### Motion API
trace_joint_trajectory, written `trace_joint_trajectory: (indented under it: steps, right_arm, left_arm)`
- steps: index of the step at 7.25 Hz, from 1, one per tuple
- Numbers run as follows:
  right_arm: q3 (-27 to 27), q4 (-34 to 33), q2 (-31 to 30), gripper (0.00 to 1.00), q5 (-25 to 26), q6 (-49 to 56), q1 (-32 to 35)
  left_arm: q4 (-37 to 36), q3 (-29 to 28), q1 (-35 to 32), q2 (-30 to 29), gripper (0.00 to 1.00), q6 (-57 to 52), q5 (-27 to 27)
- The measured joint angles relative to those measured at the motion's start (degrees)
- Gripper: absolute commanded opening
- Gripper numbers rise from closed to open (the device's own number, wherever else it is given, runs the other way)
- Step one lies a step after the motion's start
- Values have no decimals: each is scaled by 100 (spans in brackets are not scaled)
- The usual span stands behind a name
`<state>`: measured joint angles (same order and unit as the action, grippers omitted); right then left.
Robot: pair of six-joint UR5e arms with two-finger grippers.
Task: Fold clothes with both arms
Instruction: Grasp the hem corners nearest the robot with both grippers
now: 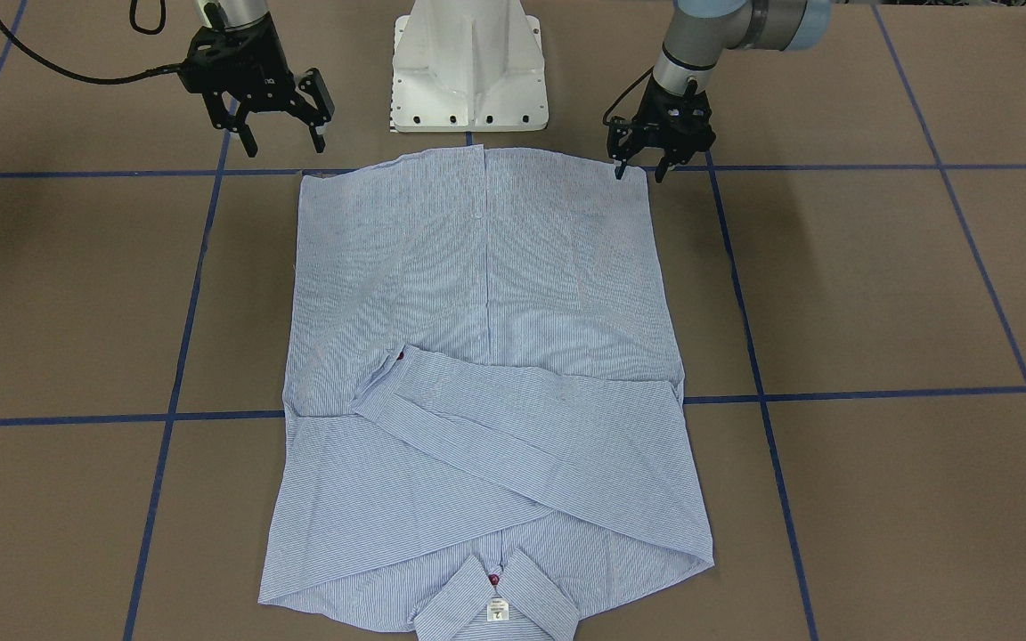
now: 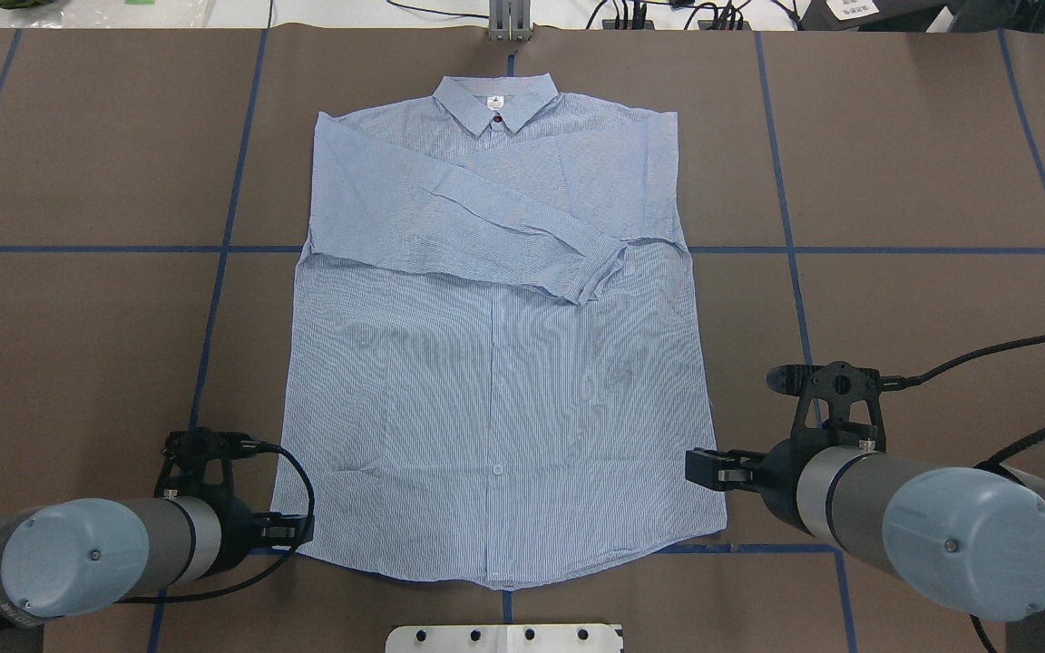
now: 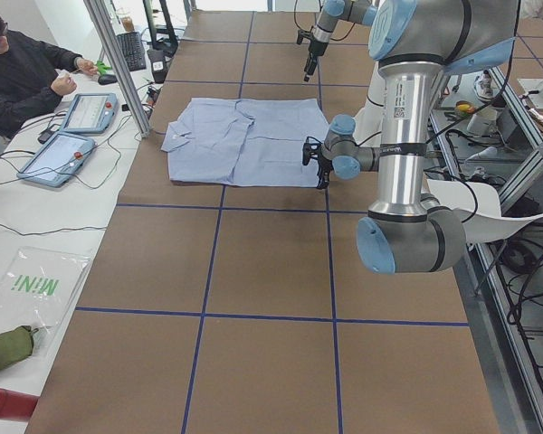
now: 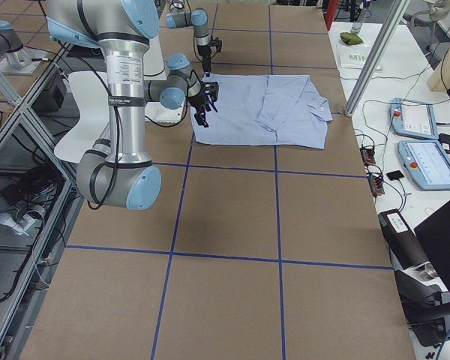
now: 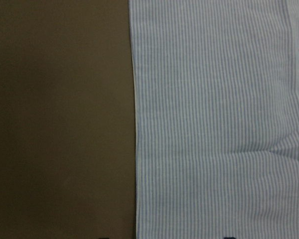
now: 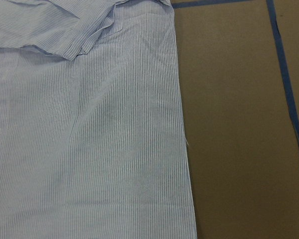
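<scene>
The light blue striped shirt [image 1: 486, 294] lies flat on the brown table, collar [image 1: 497, 605] away from the robot, both sleeves folded across its upper part. It also shows in the overhead view [image 2: 495, 390]. My left gripper [image 1: 639, 172] is open and low at the hem corner on my left, with the shirt's edge [image 5: 137, 149] running between its fingers. My right gripper [image 1: 286, 141] is open and empty, above the table just beyond the other hem corner [image 1: 306, 178]. The right wrist view shows the shirt's side edge [image 6: 182, 139] and a sleeve cuff [image 6: 84, 40].
The white pedestal base [image 1: 468, 71] stands just behind the hem. Blue tape lines [image 1: 878, 392] cross the brown table. An operator [image 3: 18, 72] sits at a side bench with tablets [image 3: 59, 154], next to a metal post [image 3: 118, 63].
</scene>
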<state>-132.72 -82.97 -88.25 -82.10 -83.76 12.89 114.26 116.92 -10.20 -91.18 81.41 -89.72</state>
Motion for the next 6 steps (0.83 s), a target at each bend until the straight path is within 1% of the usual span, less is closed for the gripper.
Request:
trace_joint_trajectory:
  steps: [1, 2, 3, 5, 6]
  right_arm:
    - [0, 0, 0, 100, 0, 0, -3]
    - [0, 0, 0, 100, 0, 0, -4]
    - [0, 0, 0, 100, 0, 0, -6]
    - [0, 0, -4, 100, 0, 0, -15]
    - [0, 0, -7, 100, 1, 0, -23]
  left_arm:
    - [-30, 8, 17, 1, 51, 4, -8]
    - [-46, 11, 22, 2, 39, 6, -14]
    - [-55, 17, 28, 2, 33, 6, -17]
    - [-92, 37, 33, -4, 33, 7, -29]
    - [-115, 57, 35, -5, 18, 7, -43]
